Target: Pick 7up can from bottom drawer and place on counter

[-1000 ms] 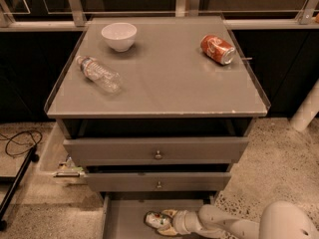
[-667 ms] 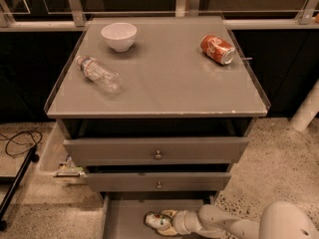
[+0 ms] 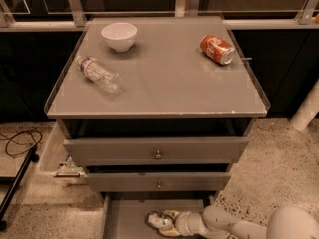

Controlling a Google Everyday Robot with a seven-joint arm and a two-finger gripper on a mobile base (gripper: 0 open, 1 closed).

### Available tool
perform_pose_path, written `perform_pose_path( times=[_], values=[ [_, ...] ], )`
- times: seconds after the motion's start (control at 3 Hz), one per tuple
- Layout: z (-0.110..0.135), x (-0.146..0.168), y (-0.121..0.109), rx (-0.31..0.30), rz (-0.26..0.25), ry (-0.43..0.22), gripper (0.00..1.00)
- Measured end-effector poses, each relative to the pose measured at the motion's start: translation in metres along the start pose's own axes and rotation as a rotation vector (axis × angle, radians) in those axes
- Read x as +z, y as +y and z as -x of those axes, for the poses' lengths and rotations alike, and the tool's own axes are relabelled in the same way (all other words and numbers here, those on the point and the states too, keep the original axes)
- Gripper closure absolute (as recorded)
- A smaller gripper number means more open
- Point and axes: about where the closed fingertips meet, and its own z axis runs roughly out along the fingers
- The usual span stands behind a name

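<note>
The 7up can (image 3: 155,219), pale with green and red marks, lies in the open bottom drawer (image 3: 124,222) at the bottom of the camera view. My gripper (image 3: 167,223) reaches in from the right along the drawer floor and is right at the can's right end, touching or around it. My white arm (image 3: 227,225) runs off to the lower right. The grey counter (image 3: 169,88) is above, with its front edge well over the drawer.
On the counter are a white bowl (image 3: 119,36) at back left, a lying plastic bottle (image 3: 98,74) at left and an orange-red soda can (image 3: 217,49) at back right. Two knobbed drawers (image 3: 157,153) stand slightly open above the bottom one. A black cable (image 3: 17,143) lies on the floor at left.
</note>
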Motion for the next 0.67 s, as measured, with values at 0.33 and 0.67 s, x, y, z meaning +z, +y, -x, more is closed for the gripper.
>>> perform_pose_path(
  times=[0.33,0.67],
  values=[
    [0.016,-0.043,0.006,0.001,0.014,-0.048,1.00],
    [0.033,-0.105,0.011,-0.010,0.012,-0.052,1.00]
  ],
)
